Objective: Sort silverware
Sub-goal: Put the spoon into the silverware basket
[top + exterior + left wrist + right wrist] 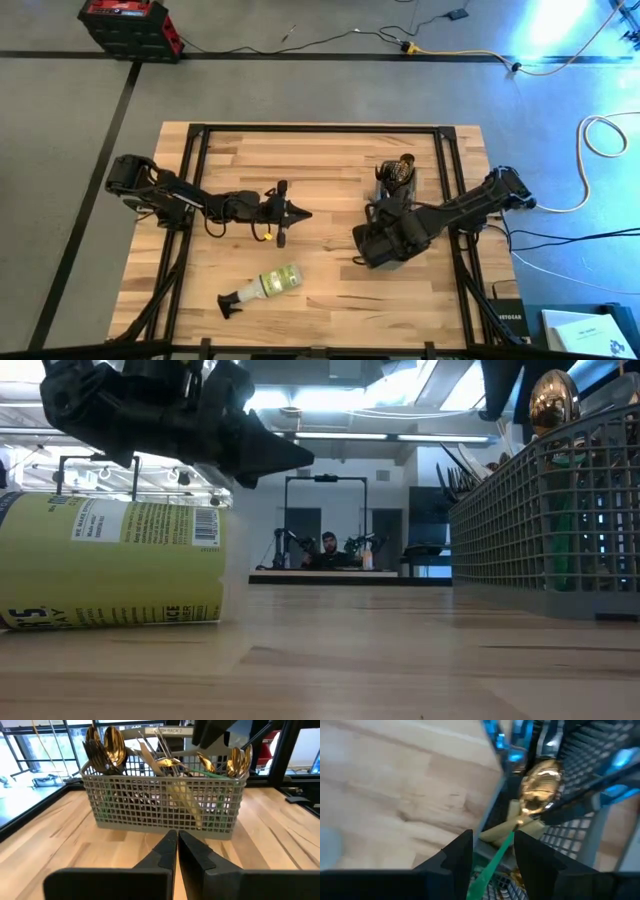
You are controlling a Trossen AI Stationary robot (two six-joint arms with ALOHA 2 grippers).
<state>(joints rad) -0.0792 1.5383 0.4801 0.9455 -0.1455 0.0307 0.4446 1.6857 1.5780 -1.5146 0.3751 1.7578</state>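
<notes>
Wood-plank table carries a grey caddy packed with silverware. Right tool hangs just above it, fingers parted around a green handle, grip uncertain. Left tool waits closed, facing the caddy. Pieces look stiff, light, slick; take handles mid-length.

Caddy largely hidden beneath the right arm.

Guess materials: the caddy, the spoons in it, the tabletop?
Caddy: grey grid mesh, matte, likely moulded plastic. Spoons: mirror-bright gold bowls, probably plated or coated metal. Tabletop: pale jointed planks with visible grain, looks like butcher-block wood with a smooth finish.
</notes>
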